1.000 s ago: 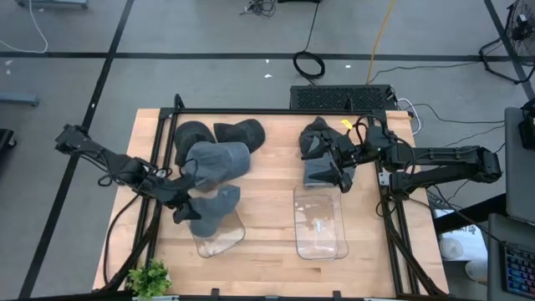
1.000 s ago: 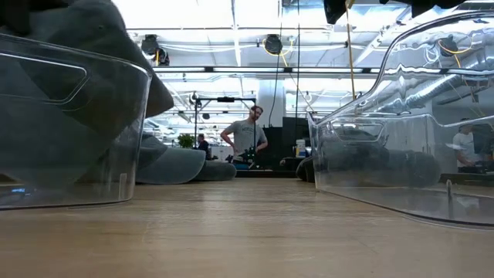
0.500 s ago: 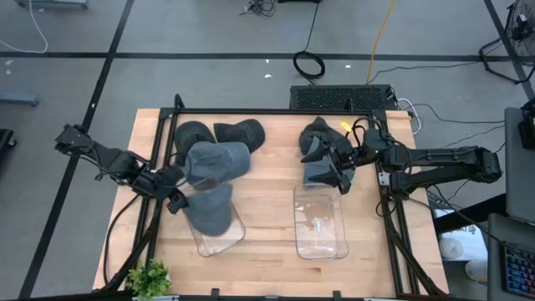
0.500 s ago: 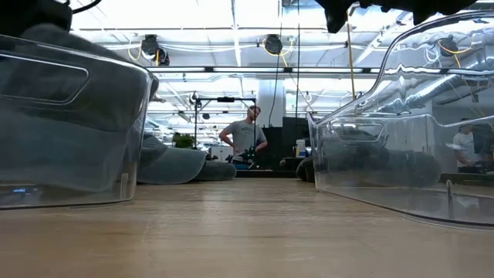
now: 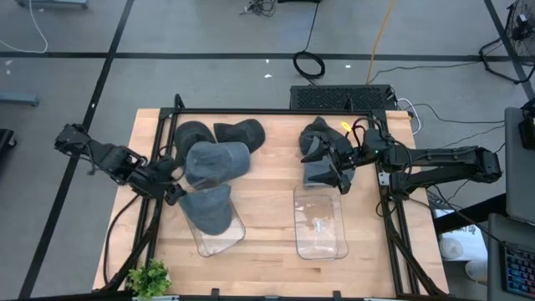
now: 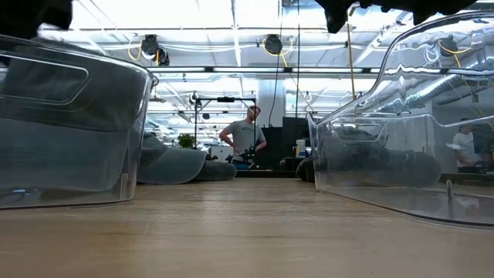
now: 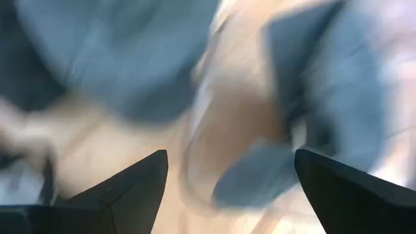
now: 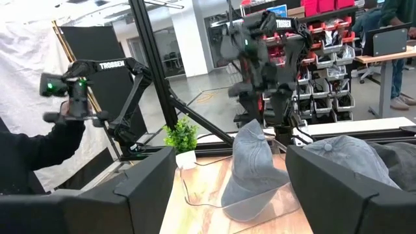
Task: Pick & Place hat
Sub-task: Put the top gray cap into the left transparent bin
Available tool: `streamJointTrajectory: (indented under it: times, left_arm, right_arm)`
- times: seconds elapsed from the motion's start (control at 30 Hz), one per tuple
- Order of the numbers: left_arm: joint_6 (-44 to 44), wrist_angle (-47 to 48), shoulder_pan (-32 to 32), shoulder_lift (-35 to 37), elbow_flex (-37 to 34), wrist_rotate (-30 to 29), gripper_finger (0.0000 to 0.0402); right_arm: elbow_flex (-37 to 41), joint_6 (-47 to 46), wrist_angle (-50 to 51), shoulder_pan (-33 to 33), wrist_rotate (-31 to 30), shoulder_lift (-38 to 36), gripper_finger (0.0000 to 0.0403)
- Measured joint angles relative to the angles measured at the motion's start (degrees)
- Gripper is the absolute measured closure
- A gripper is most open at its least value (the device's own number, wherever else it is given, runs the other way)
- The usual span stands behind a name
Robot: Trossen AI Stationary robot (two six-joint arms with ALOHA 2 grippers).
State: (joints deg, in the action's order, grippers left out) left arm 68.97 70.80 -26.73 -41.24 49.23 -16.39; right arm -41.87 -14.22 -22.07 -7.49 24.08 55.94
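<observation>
Table [image 5: 267, 217]: a wooden top inside a black frame – it carries two clear bins and several grey hats.
Left bin [image 5: 219, 237]: near the front edge, on the left half. One second ago the hat was dropping over it, just let go by the claw; now the hat lies in it.
Right bin [image 5: 319, 221]: near the front edge on the right half, in the same place as before.
Hat [image 5: 207, 206]: grey, lying across the back part of the left bin and rising above its rim, free of the claw.
Other hats: a pile [image 5: 217, 149] near the back-left corner and another pile [image 5: 318, 155] toward the back-right.
Left gripper [image 5: 171, 186]: fingers apart and holding nothing – it has drawn back toward the left edge and is now just beside the hat.
Right gripper [image 5: 341, 165]: over the back-right pile, unmoved; I cannot tell if its fingers grip a hat.
</observation>
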Motion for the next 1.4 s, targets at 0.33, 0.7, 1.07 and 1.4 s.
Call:
streamJointTrajectory:
  times: [0.33,0.7,1.07,1.4]
  left_arm:
    - [-16.1,-12.0,-0.8,0.0,4.9,-11.8,0.0055]
    - [-24.6,-18.6,-1.1,-12.7,3.3,-2.7,0.0149]
    - [-20.8,-9.4,1.1,-25.3,3.3,2.9,0.0312]
    - [-16.9,-10.1,3.2,-26.0,0.4,0.1,0.0379]
  right_arm:
    - [0.0,0.0,0.0,0.0,0.0,0.0,0.0124]
    - [0.0,0.1,-0.4,0.0,0.0,0.0,0.0124]
    - [0.0,0.1,-0.4,0.1,0.0,0.0,0.0124]
    - [0.1,0.1,-0.1,0.1,0.0,0.0,0.0124]
